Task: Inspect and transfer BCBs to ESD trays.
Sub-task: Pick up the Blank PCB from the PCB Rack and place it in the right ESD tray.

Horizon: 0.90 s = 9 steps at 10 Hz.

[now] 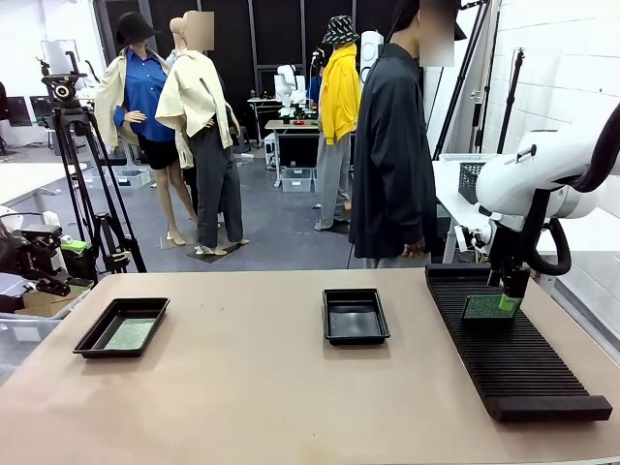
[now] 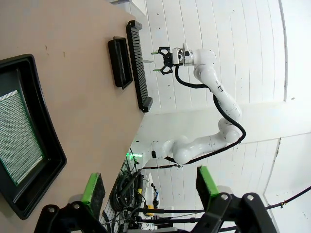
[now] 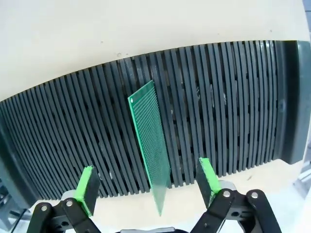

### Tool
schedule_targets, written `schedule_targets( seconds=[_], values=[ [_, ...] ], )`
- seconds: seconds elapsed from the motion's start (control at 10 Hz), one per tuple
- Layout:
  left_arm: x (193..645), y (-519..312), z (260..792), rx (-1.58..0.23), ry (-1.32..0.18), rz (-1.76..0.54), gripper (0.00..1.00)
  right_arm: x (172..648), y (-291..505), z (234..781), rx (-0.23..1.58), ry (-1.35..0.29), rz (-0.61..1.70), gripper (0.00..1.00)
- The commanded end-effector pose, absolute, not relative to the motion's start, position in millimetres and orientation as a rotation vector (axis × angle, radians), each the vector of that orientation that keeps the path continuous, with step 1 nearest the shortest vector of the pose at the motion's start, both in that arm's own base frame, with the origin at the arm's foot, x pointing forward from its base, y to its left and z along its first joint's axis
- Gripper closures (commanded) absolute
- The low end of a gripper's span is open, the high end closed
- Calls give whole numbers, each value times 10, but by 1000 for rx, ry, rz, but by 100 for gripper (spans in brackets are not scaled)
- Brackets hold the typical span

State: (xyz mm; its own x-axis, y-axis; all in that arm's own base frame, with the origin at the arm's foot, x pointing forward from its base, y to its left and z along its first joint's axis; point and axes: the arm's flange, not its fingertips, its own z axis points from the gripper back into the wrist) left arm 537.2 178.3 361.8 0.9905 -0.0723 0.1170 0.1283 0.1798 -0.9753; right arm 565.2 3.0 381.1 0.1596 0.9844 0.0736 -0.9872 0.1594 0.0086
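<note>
One green BCB (image 3: pixel 149 145) stands on edge in a slot of the black ribbed rack (image 3: pixel 228 111). My right gripper (image 3: pixel 148 183) is open just above it, a green pad on each side and neither touching the board. From the front, that gripper (image 1: pixel 509 296) hangs over the board (image 1: pixel 480 306) near the rack's far end. A second BCB (image 1: pixel 129 334) lies flat in the left ESD tray (image 1: pixel 93 339). The middle ESD tray (image 1: pixel 356 316) holds nothing. My left gripper (image 2: pixel 149 187) is open and empty, high beside the left ESD tray (image 2: pixel 48 145) and its board (image 2: pixel 17 136).
The rack (image 1: pixel 518 354) runs along the table's right side toward the near edge. A person (image 1: pixel 392 145) in dark clothes stands at the far side, behind the middle tray. Bare tabletop (image 1: pixel 252 387) lies between the trays and in front of them.
</note>
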Motion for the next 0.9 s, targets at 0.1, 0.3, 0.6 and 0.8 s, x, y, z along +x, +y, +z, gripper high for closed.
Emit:
schedule_targets(
  seconds=[0.1,0.3,0.6,0.8],
  values=[
    [5366,1772,3632,-1373,-46,-147,0,5709,44,3703,18,-78,1433,0],
    [5366,1772,3632,-1373,-46,-147,0,5756,40,3656,25,-74,1440,0],
    [5366,1772,3632,-1373,-46,-147,0,5822,73,3629,14,-55,1459,0],
    [5366,1772,3632,-1373,-46,-147,0,5838,87,3638,-7,-39,1455,0]
  ],
)
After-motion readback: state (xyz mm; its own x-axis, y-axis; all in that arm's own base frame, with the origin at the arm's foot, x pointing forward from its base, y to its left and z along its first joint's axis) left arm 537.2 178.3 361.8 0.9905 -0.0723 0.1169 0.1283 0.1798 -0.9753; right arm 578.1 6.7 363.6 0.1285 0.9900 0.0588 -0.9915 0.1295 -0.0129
